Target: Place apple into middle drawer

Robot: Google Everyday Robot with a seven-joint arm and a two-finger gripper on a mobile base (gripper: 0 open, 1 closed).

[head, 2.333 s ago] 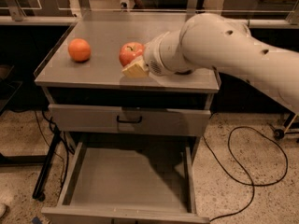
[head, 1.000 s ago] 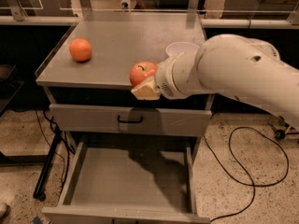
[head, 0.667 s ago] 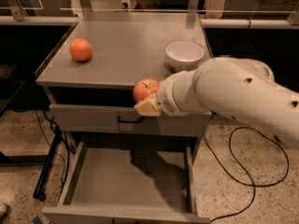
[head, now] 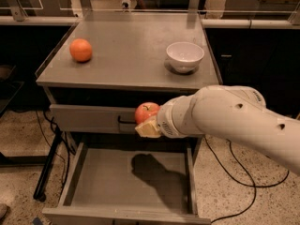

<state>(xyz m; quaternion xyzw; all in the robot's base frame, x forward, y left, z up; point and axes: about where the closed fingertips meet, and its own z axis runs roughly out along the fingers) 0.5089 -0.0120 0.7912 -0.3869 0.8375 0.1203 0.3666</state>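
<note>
My gripper (head: 148, 123) is shut on the red-orange apple (head: 146, 111) and holds it in the air in front of the cabinet, above the open middle drawer (head: 93, 182). The drawer is pulled out and shows a flat bare grey floor with low side walls. The apple hangs level with the closed drawer front (head: 89, 118) above it. My white arm (head: 234, 121) reaches in from the right.
An evenly orange round fruit (head: 81, 50) sits at the left of the cabinet top (head: 126, 50). A white bowl (head: 185, 56) stands at its right. Cables (head: 234, 172) lie on the floor to the right.
My gripper has carried the apple off the cabinet top, forward and down past its front edge, to a spot above the open drawer. The bowl has come into view.
</note>
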